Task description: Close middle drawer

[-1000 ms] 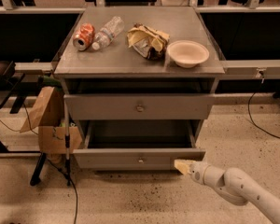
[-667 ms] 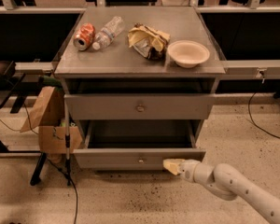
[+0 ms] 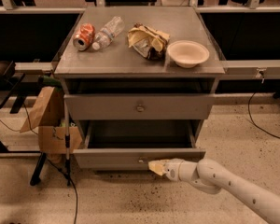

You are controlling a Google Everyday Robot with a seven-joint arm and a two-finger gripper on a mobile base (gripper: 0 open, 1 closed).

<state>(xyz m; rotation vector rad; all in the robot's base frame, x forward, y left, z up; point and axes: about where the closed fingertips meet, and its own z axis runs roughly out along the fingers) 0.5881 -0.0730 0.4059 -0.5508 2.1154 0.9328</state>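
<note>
- The middle drawer [image 3: 112, 158] stands pulled out at 6 o'clock of the cabinet [image 3: 130, 62], its tray exposed.
- The gripper [image 3: 157, 167] sits against the front panel, at 4 o'clock from the knob [image 3: 141, 161]. It is clenched.
- Risks: an off-centre push may skew and jam the drawer, and so low a contact may slip under the panel's edge.

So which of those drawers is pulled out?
The low-fronted middle drawer, tray exposed, with the gripper at its front panel; the taller-fronted drawer above is not.
</note>
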